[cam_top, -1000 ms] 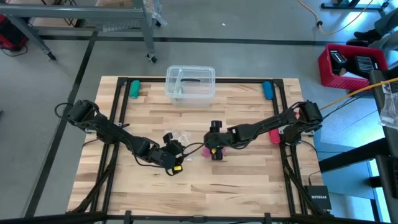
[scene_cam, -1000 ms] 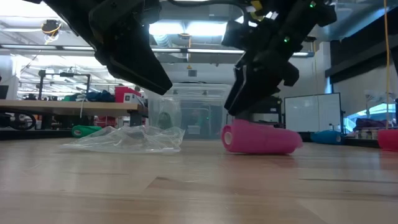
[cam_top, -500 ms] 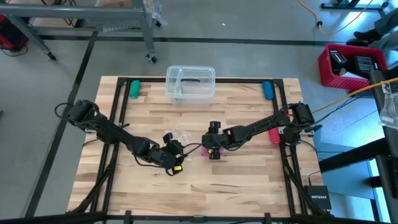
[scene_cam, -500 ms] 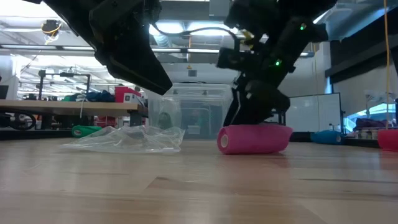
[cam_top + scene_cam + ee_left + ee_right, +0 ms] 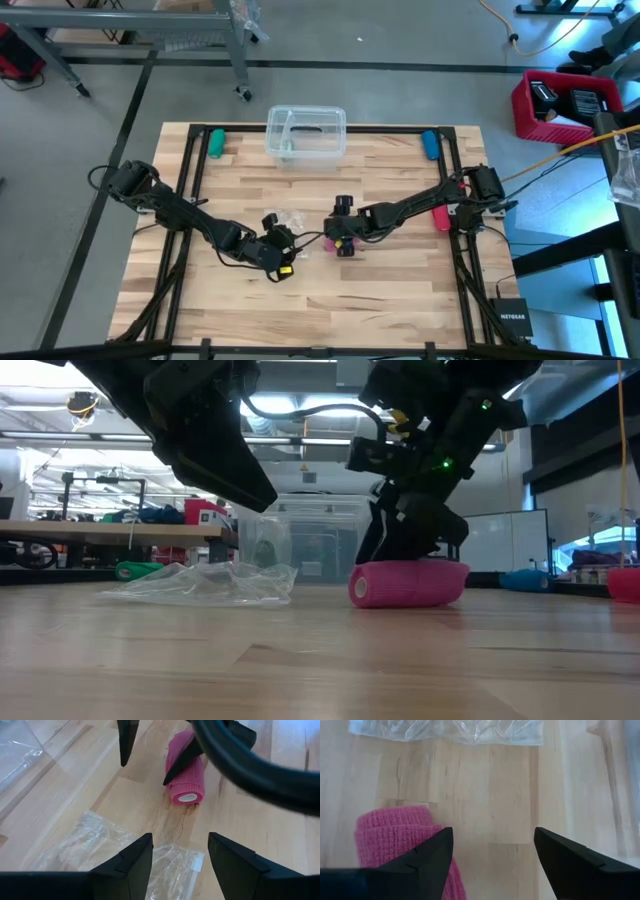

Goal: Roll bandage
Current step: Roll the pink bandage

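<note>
Left wrist and low views show bandage [image 5: 186, 775] core (white) | right fingers [image 5: 425, 857] apart over it | left fingers [image 5: 132, 860] apart

— Both arms meeting mid-tabletop [image 5: 400, 290]?
— Yes! Right gripper [image 5: 341, 243] over the pink bandage [image 5: 330, 243], left gripper [image 5: 283, 240] just beside the clear wrapper [image 5: 293, 219].

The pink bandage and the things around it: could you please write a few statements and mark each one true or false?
1. The bandage lies on the table as a roll. True.
2. The right gripper is shut on it. False: its fingers are spread, one over the roll.
3. A clear plastic wrapper lies on the table beside the roll. True.
4. The left gripper holds the wrapper. False: it is open, holding nothing.
</note>
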You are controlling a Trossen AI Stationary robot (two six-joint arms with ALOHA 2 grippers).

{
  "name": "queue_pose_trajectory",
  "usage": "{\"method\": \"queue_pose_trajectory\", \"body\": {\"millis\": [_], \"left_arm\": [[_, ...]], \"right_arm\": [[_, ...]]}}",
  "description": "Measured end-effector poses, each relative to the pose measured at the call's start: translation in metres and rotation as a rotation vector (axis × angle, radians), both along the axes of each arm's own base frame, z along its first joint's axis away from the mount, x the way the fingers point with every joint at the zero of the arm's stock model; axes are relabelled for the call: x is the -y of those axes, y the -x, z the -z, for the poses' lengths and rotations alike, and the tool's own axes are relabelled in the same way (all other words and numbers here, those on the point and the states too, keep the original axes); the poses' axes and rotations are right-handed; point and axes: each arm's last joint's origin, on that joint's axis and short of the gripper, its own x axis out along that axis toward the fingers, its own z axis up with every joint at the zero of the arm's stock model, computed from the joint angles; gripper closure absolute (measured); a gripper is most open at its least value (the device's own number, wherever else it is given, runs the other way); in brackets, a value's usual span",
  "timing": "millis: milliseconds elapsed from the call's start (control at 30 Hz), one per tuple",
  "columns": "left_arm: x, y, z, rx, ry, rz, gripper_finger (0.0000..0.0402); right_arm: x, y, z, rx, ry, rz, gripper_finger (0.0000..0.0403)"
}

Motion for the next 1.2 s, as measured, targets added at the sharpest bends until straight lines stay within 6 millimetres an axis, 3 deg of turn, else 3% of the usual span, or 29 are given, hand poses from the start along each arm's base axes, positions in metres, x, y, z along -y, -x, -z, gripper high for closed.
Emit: {"method": "queue_pose_trajectory", "body": {"millis": [167,267,467,567,733,933,1200], "left_arm": [[0.0,0.0,0.0,0.0,0.001,0.0,0.0219],[0.0,0.0,0.0,0.0,0.0,0.0,0.0219],[0.0,0.0,0.0,0.0,0.0,0.0,0.0219],[0.0,0.0,0.0,0.002,0.005,-0.004,0.0219],[0.0,0.0,0.0,0.003,0.008,-0.006,0.0219],[0.0,0.0,0.0,0.002,0.007,-0.006,0.0219],[-0.001,0.0,0.0,-0.001,-0.002,-0.002,0.0219]], "right_arm": [[0.0,0.007,-0.014,0.0,0.023,-0.02,0.012],[0.001,0.015,-0.039,0.046,0.001,-0.026,0.012],[0.004,0.048,-0.077,-0.023,-0.101,-0.057,0.012],[0.005,0.063,-0.085,-0.105,-0.193,-0.058,0.012],[0.004,0.073,-0.066,-0.182,-0.291,-0.075,0.012],[0.003,0.069,-0.04,-0.043,-0.311,-0.124,0.012],[0.011,0.065,-0.006,-0.102,-0.295,-0.118,0.012]]}}
